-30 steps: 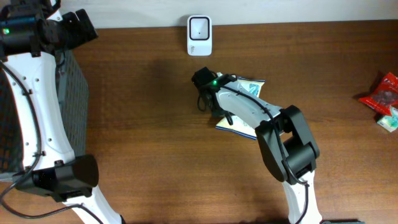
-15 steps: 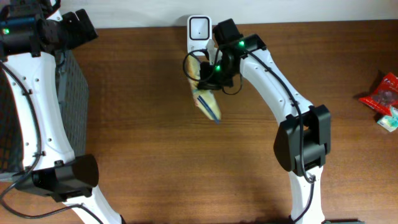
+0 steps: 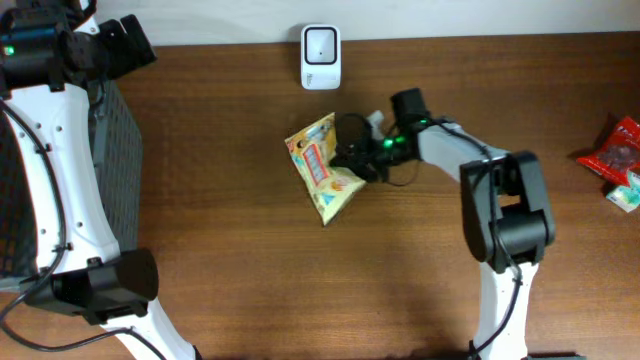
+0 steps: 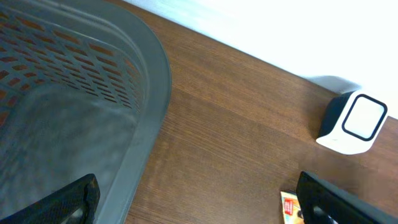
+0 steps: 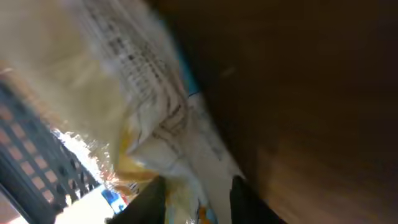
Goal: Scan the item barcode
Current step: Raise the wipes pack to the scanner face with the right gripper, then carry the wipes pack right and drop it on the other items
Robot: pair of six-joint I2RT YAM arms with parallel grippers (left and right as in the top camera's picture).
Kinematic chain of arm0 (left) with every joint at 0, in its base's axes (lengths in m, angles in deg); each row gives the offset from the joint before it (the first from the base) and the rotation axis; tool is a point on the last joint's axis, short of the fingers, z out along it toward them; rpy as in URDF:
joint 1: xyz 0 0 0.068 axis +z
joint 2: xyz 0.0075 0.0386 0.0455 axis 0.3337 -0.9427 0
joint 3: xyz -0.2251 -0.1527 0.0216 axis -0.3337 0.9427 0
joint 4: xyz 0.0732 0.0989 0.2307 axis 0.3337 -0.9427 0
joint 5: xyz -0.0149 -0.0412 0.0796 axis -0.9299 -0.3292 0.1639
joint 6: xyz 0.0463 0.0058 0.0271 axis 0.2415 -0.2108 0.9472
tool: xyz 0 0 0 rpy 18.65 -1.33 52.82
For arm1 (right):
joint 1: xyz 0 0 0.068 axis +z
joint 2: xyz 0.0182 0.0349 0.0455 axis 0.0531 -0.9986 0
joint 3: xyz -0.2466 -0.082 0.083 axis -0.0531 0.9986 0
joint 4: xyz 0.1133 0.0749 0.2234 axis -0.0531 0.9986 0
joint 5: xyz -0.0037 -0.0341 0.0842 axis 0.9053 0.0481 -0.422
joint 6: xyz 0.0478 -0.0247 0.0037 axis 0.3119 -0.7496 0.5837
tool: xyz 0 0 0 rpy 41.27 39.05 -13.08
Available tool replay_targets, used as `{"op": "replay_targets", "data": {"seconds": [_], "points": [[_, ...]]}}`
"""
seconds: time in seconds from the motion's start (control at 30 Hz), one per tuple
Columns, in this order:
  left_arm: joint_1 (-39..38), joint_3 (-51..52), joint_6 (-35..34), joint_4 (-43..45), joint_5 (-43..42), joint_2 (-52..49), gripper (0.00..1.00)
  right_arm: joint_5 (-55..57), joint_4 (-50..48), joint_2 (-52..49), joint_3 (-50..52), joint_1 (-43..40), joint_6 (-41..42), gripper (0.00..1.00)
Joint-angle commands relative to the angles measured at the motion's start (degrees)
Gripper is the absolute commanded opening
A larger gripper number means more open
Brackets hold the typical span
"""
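The item, a yellow snack packet [image 3: 322,166], is held printed side up over the middle of the table, below the white barcode scanner [image 3: 320,57]. My right gripper [image 3: 357,160] is at the packet's right edge. In the blurred right wrist view its dark fingers [image 5: 152,200] stand apart, with the packet's crinkled edge [image 5: 155,118] between them; the gripper [image 5: 198,202] is closed on the packet. My left gripper [image 3: 132,45] hangs wide open at the far left, over the basket. Its wrist view shows the scanner [image 4: 351,121] and a corner of the packet [image 4: 289,206].
A grey mesh basket [image 3: 118,150] stands at the table's left edge, its rim [image 4: 152,93] under my left gripper [image 4: 199,205]. A red packet [image 3: 618,148] and a small pale packet [image 3: 627,193] lie at the far right edge.
My right arm lifted the packet from mid-table up to the scanner, then swung it back down and away. The packet has turned yellow side up and the right jaws still hold it.
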Motion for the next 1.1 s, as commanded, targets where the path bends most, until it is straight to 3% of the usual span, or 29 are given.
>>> {"op": "replay_targets", "data": {"seconds": [0.0, 0.17, 0.27, 0.33, 0.37, 0.5, 0.67, 0.73, 0.77, 0.87, 1.07], "points": [[0.4, -0.7, 0.9, 0.1, 0.6, -0.4, 0.99, 8.7, 6.0, 1.9, -1.1, -4.0, -5.9, 0.54], [0.5, -0.7, 0.9, 0.1, 0.6, -0.4, 0.99, 31.1, 29.0, 8.9, -15.8, -6.3, -19.2, 0.62], [0.3, -0.7, 0.9, 0.1, 0.6, -0.4, 0.99, 32.0, 37.7, 9.7, -25.7, -3.8, -28.6, 0.59], [0.3, -0.7, 0.9, 0.1, 0.6, -0.4, 0.99, 33.2, 37.8, 9.6, -26.4, 0.3, -31.6, 0.46], [0.3, -0.7, 0.9, 0.1, 0.6, -0.4, 0.99, 34.4, 37.4, 9.0, -26.3, 1.9, -31.6, 0.46], [0.3, -0.7, 0.9, 0.1, 0.6, -0.4, 0.99, 45.5, 36.5, 3.6, -26.1, 10.4, -30.9, 0.59], [0.3, -0.7, 0.9, 0.1, 0.6, -0.4, 0.99, 43.8, 36.1, -2.6, -26.1, 11.6, -31.0, 0.72], [0.3, -0.7, 0.9, 0.1, 0.6, -0.4, 0.99, 40.7, 36.0, -5.4, -26.0, 11.6, -31.0, 0.72], [0.3, -0.7, 0.9, 0.1, 0.6, -0.4, 0.99, 40.7, 36.0, -6.0, -26.0, 11.6, -30.9, 0.68], [0.3, -0.7, 0.9, 0.1, 0.6, -0.4, 0.99, 40.7, 36.0, -6.7, -26.1, 11.6, -30.7, 0.06], [0.3, -0.7, 0.9, 0.1, 0.6, -0.4, 0.99, 39.5, 40.2, -4.5, -39.0, 11.5, -29.3, 0.04]]}}
